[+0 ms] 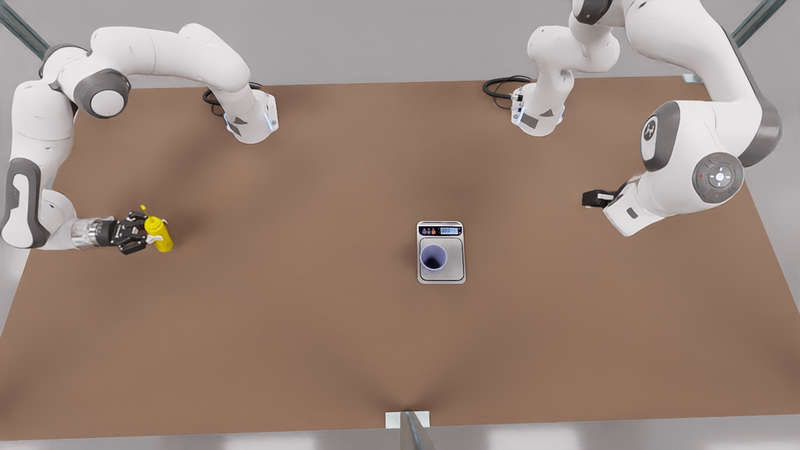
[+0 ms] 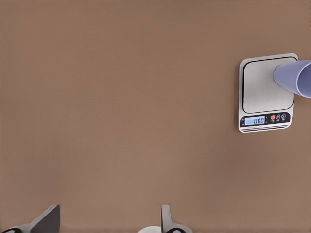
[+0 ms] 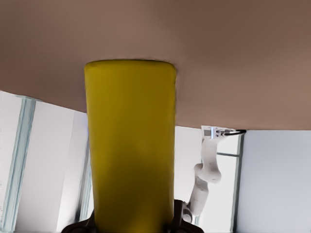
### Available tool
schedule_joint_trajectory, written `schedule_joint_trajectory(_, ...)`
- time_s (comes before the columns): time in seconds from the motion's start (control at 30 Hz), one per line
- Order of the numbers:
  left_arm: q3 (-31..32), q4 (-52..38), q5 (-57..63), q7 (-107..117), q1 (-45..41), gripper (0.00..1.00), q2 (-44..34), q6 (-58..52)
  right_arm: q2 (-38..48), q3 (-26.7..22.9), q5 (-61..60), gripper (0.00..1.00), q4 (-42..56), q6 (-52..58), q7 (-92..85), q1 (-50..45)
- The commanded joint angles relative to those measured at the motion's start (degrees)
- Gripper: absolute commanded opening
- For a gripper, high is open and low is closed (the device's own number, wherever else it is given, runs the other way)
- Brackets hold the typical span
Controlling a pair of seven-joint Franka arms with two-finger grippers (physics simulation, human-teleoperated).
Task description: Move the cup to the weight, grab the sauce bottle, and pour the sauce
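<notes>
Right gripper point(image 1: 139, 232) pinching bottle point(image 1: 158, 233) at table's point(image 1: 312, 350) nine o'clock; left gripper point(image 2: 109, 221) spread, bare, at three o'clock.

Right gripper clamped on the bottle, left gripper spread and idle

The right gripper point(image 1: 139, 234), at the front view's left, reaches out level over the table from a bent arm, its fingers closed on the sauce bottle point(image 1: 159, 233), which fills the right wrist view point(image 3: 130, 145). The left gripper point(image 1: 594, 199), at the front view's right, sits tucked under a folded elbow and waits, its two fingers point(image 2: 166, 219) set wide apart with nothing between them in the left wrist view
</notes>
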State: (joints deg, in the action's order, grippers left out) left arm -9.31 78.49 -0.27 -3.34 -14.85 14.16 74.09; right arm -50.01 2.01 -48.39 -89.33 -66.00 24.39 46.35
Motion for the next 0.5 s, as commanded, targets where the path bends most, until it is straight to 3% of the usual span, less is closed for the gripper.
schedule_joint_trajectory(0.0,0.0,0.0,0.01,0.0,0.0,1.0,0.0,0.0,0.0,0.1,0.85,0.36,0.03,0.61,0.2,-0.03)
schedule_joint_trajectory(0.2,0.0,0.0,0.01,0.0,0.0,1.0,0.08,0.0,5.7,2.3,-3.46,0.37,0.3,-3.87,8.91,-4.42)
schedule_joint_trajectory(0.47,-0.09,0.0,-0.08,0.0,0.0,1.0,0.17,-0.09,16.08,-2.01,-9.53,0.38,5.04,-14.86,27.45,-27.71)
